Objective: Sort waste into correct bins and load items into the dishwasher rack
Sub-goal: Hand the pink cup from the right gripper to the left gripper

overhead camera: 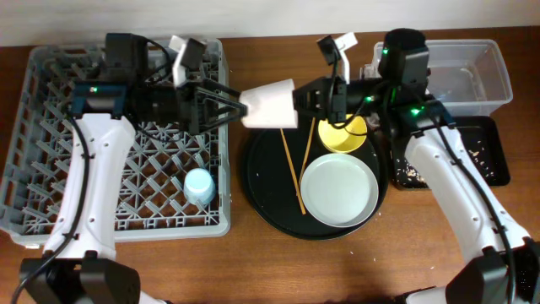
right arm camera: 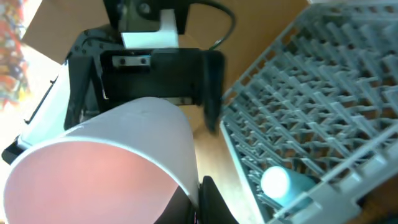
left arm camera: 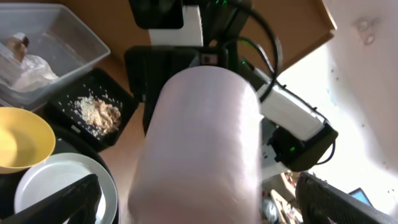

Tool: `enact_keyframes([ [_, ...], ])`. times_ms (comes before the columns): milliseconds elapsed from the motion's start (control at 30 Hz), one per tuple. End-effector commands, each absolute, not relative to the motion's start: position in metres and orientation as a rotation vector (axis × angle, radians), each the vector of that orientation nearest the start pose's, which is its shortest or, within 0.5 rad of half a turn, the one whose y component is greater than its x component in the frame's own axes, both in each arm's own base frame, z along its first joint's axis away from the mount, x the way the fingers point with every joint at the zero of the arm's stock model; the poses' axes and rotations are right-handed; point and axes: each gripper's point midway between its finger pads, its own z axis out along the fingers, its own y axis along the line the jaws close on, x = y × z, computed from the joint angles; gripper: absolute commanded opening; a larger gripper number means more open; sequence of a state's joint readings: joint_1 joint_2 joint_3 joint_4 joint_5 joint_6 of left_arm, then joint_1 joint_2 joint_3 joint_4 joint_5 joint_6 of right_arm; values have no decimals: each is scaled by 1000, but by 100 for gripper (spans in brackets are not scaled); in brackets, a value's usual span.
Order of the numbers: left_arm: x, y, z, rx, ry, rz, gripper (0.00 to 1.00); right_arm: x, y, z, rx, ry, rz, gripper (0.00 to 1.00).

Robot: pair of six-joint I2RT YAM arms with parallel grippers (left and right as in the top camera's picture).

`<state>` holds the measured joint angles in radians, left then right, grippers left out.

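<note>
Off to the left, the blue cup (overhead camera: 200,184) is seen lying in the dishwasher rack (overhead camera: 34,169). The left gripper (overhead camera: 234,105) is spread wide about the pink cup (overhead camera: 270,104), which is held aloft just beside the rack. Its rim is pinched by the right gripper (overhead camera: 300,100).

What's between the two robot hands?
The pink cup, with the left gripper and right gripper at its two ends; the overhead view shows it.

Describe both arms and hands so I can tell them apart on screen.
Left arm and right arm match: white shells, black joint housings, green status lights, black cables. Left hand and right hand are black, with white camera mounts.
</note>
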<state>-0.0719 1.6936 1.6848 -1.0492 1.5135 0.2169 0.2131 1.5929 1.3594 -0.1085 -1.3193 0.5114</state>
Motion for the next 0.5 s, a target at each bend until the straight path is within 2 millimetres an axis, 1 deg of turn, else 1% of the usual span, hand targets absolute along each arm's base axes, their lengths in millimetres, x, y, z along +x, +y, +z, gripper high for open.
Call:
enact_keyframes([
  [0,316,-212,365,855,1796,-1768,99,347,263,340,-638,1921,1687,4],
  [100,310,-220,369,896,1758,-1797,99,350,270,339,-608,1935,1664,4],
  [133,309,-222,369,901,1758,-1800,97,349,271,339,-610,1934,1661,4],
  [200,308,-223,369,906,1757,-1803,89,351,271,339,-603,1932,1650,4],
  [233,308,-223,369,906,1758,-1803,81,354,271,338,-591,1935,1638,4],
  [267,308,-223,369,906,1758,-1803,78,354,271,338,-589,1936,1635,4],
  [333,308,-223,369,905,1758,-1803,67,355,270,338,-586,1937,1631,4],
  [367,308,-223,369,905,1758,-1802,63,356,270,338,-582,1938,1627,19],
  [400,308,-223,369,905,1758,-1802,63,356,270,338,-579,1939,1624,31],
  [433,308,-223,369,905,1759,-1802,63,356,270,338,-579,1938,1624,53],
  [467,308,-223,369,906,1759,-1801,62,356,270,338,-579,1938,1624,67],
])
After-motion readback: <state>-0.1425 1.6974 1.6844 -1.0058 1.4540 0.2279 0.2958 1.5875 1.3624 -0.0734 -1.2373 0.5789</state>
